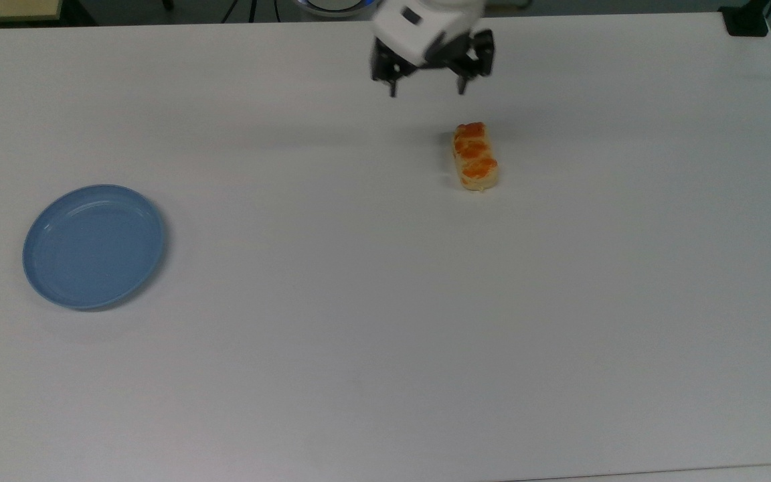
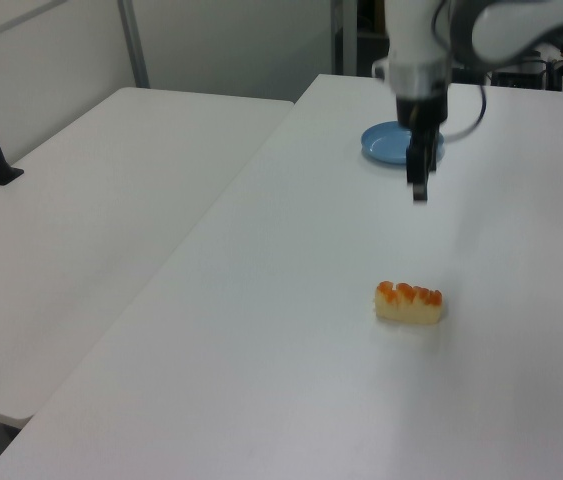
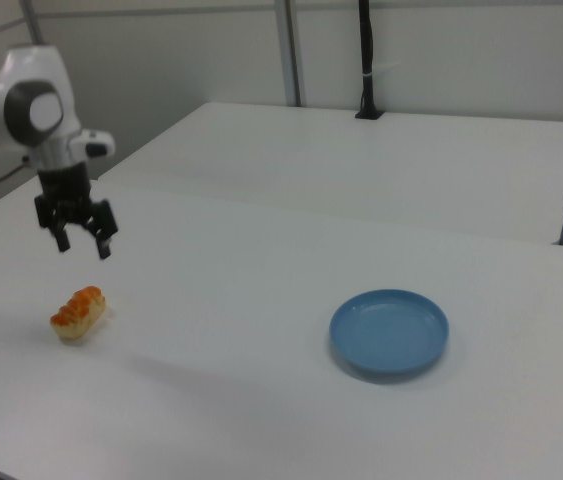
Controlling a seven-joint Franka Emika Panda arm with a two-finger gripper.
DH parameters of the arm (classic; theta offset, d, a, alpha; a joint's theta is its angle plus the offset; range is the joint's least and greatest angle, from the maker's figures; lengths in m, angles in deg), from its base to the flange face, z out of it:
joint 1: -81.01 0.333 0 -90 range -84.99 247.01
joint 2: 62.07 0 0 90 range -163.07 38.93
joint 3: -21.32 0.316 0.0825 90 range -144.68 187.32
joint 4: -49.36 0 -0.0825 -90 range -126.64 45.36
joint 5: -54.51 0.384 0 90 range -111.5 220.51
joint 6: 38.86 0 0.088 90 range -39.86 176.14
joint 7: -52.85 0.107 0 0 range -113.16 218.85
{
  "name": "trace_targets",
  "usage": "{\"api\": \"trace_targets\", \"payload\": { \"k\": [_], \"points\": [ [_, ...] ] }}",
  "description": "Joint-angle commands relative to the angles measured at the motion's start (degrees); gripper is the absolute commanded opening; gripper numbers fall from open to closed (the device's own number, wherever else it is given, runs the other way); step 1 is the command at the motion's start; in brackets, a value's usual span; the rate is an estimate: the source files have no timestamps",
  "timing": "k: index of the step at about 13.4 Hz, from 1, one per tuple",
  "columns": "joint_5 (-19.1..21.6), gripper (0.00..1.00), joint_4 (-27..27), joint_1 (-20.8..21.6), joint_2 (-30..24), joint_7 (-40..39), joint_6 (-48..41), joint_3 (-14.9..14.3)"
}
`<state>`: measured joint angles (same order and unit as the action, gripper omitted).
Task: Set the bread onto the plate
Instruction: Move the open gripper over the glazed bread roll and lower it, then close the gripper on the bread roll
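Bread (image 1: 474, 156) mid-table (image 1: 385, 335), room all round.

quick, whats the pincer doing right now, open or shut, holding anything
Pincer: open and empty, hanging above the table, apart from the bread.

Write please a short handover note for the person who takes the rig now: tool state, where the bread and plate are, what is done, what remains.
Tool: open, empty, in the air above the white table, short of the bread and apart from it.
Bread: lies flat on the table, untouched, toward the top view's right.
Plate: light blue, empty, far off at the top view's left.
Done: nothing gripped yet.
Left: bring the tool over the bread, lower, close on it, lift, carry it across to the plate and release.
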<state>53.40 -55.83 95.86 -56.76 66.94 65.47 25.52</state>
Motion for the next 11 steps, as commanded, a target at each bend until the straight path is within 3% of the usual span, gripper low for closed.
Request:
{"api": "trace_targets", "payload": {
  "k": [1,9,11],
  "points": [
    [0.5,1.0,-7.0,4.8,2.8,6.6,11.0,-0.6],
    [-0.2,0.97,-8.5,9.1,11.6,9.5,22.8,-0.6],
    [-1.1,0.48,-8.5,8.6,11.7,9.5,23.0,-0.6]
  ]
}}
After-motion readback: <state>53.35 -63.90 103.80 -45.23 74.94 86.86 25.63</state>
